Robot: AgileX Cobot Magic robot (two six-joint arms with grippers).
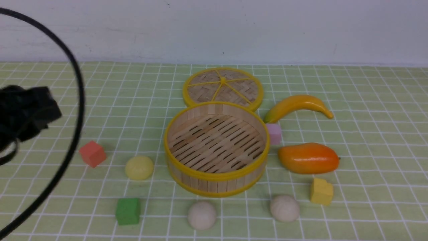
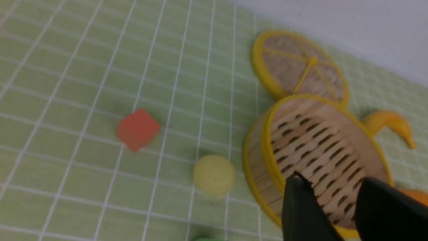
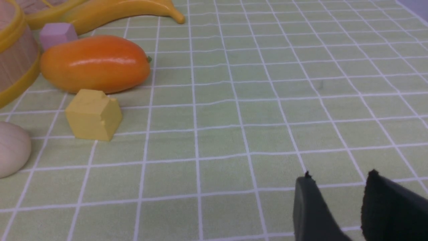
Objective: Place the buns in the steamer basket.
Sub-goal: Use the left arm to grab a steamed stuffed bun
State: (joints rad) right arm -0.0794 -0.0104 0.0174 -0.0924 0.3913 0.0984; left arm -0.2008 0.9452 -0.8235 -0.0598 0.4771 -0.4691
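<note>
The steamer basket (image 1: 214,182) stands empty at the middle of the table. A pale yellow bun (image 1: 139,167) lies just left of it. Two beige buns (image 1: 202,215) (image 1: 284,208) lie in front of it. My left arm is a blurred black mass (image 1: 23,113) at the far left. My left gripper (image 2: 334,179) is open and empty, hovering with the basket (image 2: 255,164) behind its tips and the yellow bun (image 2: 214,174) beside it. My right gripper (image 3: 339,174) is open and empty above bare table, right of a beige bun (image 3: 10,152); it is out of the front view.
A woven lid (image 1: 223,87) lies behind the basket. A banana (image 1: 297,105), pink cube (image 1: 274,133), mango (image 1: 308,158) and yellow cube (image 1: 321,191) lie to its right. A red cube (image 1: 92,153) and green cube (image 1: 128,211) lie left. A black cable (image 1: 78,100) arcs at left.
</note>
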